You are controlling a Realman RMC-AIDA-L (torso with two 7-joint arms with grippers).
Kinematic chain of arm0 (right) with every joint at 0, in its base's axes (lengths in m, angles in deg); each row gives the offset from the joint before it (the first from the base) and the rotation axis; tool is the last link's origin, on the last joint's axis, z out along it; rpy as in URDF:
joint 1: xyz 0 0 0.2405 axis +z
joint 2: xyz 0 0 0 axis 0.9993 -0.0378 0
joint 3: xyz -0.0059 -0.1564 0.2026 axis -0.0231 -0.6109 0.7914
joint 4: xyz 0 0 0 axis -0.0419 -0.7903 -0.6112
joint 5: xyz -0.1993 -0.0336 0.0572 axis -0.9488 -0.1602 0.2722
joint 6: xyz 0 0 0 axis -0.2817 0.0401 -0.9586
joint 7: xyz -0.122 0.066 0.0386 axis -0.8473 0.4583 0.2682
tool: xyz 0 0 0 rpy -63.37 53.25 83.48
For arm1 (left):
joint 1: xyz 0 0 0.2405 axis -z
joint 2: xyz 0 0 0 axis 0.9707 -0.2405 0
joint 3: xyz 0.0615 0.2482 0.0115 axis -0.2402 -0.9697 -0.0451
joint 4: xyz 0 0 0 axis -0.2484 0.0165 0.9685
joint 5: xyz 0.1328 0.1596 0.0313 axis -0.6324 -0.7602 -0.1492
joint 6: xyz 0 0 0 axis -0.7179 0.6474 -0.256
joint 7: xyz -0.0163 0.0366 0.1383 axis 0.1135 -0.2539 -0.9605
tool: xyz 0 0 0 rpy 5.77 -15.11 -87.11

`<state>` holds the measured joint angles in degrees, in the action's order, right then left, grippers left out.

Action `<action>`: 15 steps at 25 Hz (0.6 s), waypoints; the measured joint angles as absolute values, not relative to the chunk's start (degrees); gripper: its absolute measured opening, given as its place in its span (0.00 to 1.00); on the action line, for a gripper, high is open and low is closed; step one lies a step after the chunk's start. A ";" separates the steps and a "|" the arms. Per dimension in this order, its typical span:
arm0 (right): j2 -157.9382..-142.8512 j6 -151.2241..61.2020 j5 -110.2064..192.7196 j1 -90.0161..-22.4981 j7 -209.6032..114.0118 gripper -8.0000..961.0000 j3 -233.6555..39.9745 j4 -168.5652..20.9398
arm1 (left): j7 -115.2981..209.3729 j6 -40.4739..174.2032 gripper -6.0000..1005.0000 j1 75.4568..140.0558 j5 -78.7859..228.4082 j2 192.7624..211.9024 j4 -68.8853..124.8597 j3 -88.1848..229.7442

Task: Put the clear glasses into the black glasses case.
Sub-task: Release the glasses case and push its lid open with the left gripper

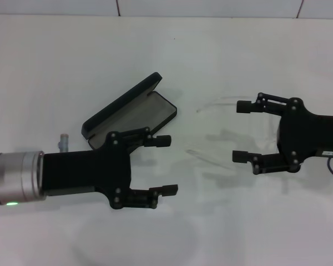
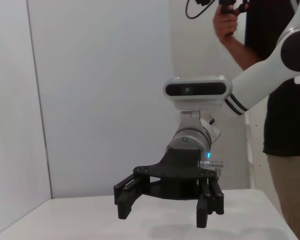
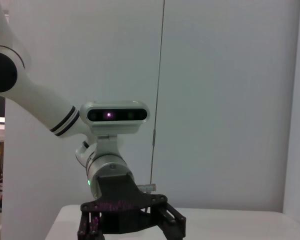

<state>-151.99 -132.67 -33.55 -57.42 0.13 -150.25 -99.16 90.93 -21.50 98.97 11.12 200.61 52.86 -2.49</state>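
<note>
The black glasses case [image 1: 130, 113] lies open on the white table, left of centre in the head view, with its lid tilted up toward the back. The clear glasses [image 1: 208, 157] lie to its right. Their two thin arms point toward the case, and the lens end is hidden under my right gripper [image 1: 240, 132]. That gripper is open, with its fingertips well above the glasses' arms. My left gripper [image 1: 167, 165] hangs open and empty just in front of the case. The left wrist view shows the right gripper [image 2: 165, 212] and the right wrist view shows the left gripper [image 3: 132, 227].
The white table [image 1: 238, 55] runs back to a light wall. A person [image 2: 280, 100] stands behind my right arm, seen in the left wrist view.
</note>
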 joint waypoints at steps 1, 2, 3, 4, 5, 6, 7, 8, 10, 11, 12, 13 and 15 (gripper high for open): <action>-152.15 -132.50 -33.72 -57.25 0.11 0.91 -150.25 -99.16 | 90.93 -21.53 0.81 98.54 11.12 200.55 53.00 -2.38; -152.36 -132.17 -33.93 -57.03 0.06 0.91 -150.24 -99.19 | 90.94 -21.56 0.81 98.01 11.12 200.37 53.20 -2.26; -152.53 -131.84 -34.09 -56.91 0.03 0.91 -150.24 -99.23 | 90.99 -21.68 0.80 97.39 11.16 200.11 53.46 -2.18; -152.70 -131.42 -34.15 -56.78 -0.02 0.91 -150.23 -99.25 | 91.02 -21.86 0.80 96.91 11.19 199.88 53.71 -2.04; -152.82 -131.08 -34.16 -56.71 -0.04 0.91 -150.22 -99.28 | 91.08 -22.51 0.80 95.85 11.23 199.38 54.17 -1.35; -152.90 -130.85 -34.16 -56.71 -0.05 0.91 -150.22 -99.28 | 91.07 -22.99 0.80 95.27 11.23 199.21 54.48 -0.78; -152.95 -130.72 -34.17 -56.68 -0.05 0.91 -150.22 -99.29 | 91.07 -23.70 0.80 94.34 11.19 198.90 54.89 0.16; -152.97 -130.67 -34.17 -56.66 -0.06 0.91 -150.22 -99.30 | 91.06 -24.29 0.80 93.58 11.14 198.80 55.33 1.01; -153.03 -130.66 -34.17 -56.57 -0.06 0.91 -150.22 -99.29 | 91.00 -24.99 0.79 91.89 11.10 198.62 56.54 2.24; -153.10 -130.66 -34.17 -56.53 -0.07 0.91 -150.24 -99.27 | 90.99 -25.11 0.79 90.93 11.08 198.58 57.50 2.38; -153.15 -130.66 -34.17 -56.46 -0.07 0.91 -150.25 -99.25 | 91.00 -25.15 0.79 90.24 11.06 198.56 58.26 2.41; -153.21 -130.67 -34.16 -56.36 -0.07 0.91 -150.28 -99.19 | 91.05 -25.16 0.79 89.73 11.05 198.56 58.79 2.40; -153.24 -130.74 -34.13 -56.10 -0.08 0.91 -150.29 -98.95 | 91.08 -25.18 0.79 89.19 11.02 198.56 59.22 2.42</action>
